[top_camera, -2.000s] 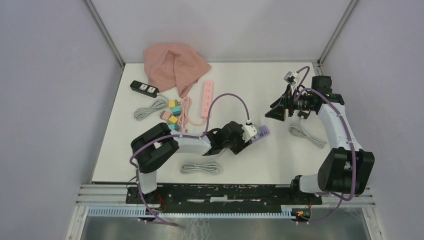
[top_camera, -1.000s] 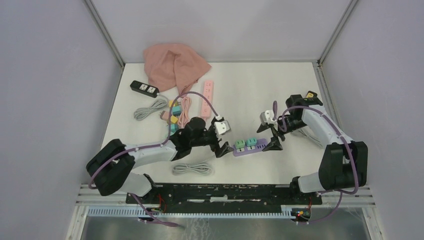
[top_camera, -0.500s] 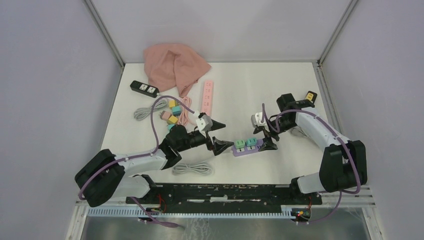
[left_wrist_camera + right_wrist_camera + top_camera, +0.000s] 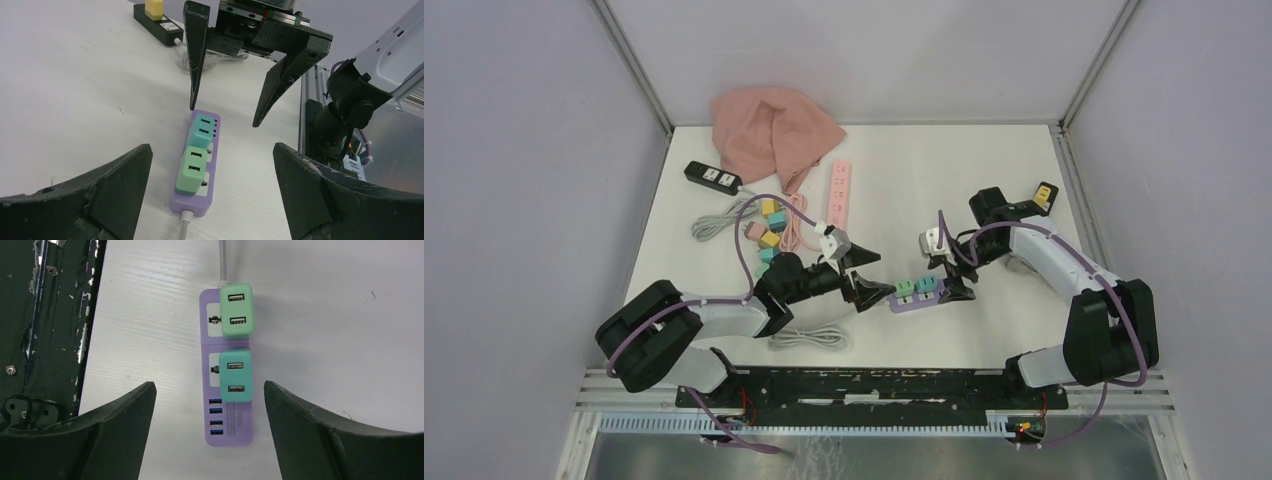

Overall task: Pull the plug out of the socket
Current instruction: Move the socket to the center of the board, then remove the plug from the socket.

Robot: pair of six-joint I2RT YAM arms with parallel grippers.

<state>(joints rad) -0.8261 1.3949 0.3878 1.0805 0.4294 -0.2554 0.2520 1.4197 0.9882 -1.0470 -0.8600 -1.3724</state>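
Approach step, no grip yet: left gripper point(image 4: 875, 274) gaping at the strip's point(image 4: 921, 297) cord end; two plugs point(image 4: 904, 288) seated in it, mid-table toward the near edge; right gripper point(image 4: 952, 281) likewise spread at the USB end (contact unclear). Next: pin strip, pinch one plug, lift.

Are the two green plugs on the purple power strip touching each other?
Apart. In the right wrist view a band of purple power strip shows between the light green plug and the teal plug.
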